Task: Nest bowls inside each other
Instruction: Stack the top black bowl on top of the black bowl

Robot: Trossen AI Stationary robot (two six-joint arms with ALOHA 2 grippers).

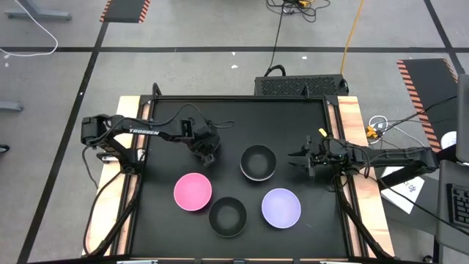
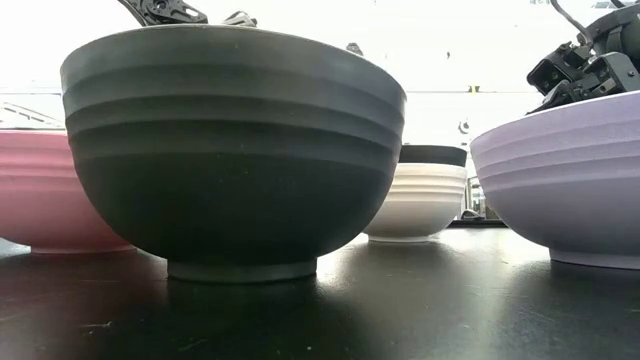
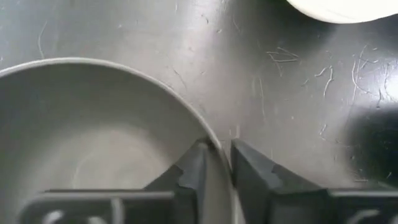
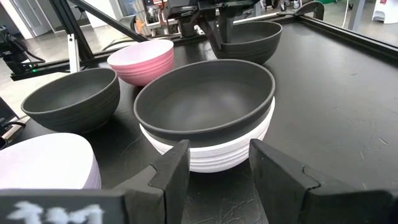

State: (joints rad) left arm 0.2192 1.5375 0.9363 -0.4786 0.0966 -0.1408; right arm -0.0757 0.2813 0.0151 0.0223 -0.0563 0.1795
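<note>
Three black bowls show. One (image 4: pixel 249 40) is at my left gripper (image 3: pixel 219 152), on the table's left far part (image 1: pixel 205 152). Another (image 1: pixel 258 162) sits nested in the white bowl (image 4: pixel 211 155) at mid-table. The third (image 1: pixel 228 217) stands on its foot near the front edge, between the pink bowl (image 1: pixel 193 191) and the lavender bowl (image 1: pixel 281 207). My right gripper (image 4: pixel 217 155) is open, level, just right of the white-and-black stack (image 1: pixel 297 159), touching nothing. My left gripper pinches the black bowl's rim (image 3: pixel 205 134), with one finger (image 3: pixel 189 171) inside the bowl and the other (image 3: pixel 255 174) outside. It comes from above, pointing down. I cannot tell whether the bowl's foot rests on the table or is lifted.
The black tabletop (image 1: pixel 168 117) is framed by raised black rails (image 1: pixel 352 125). Bare surface lies along the far edge and in the right near corner. In the low view the front black bowl (image 2: pixel 235 150) is the largest thing in view.
</note>
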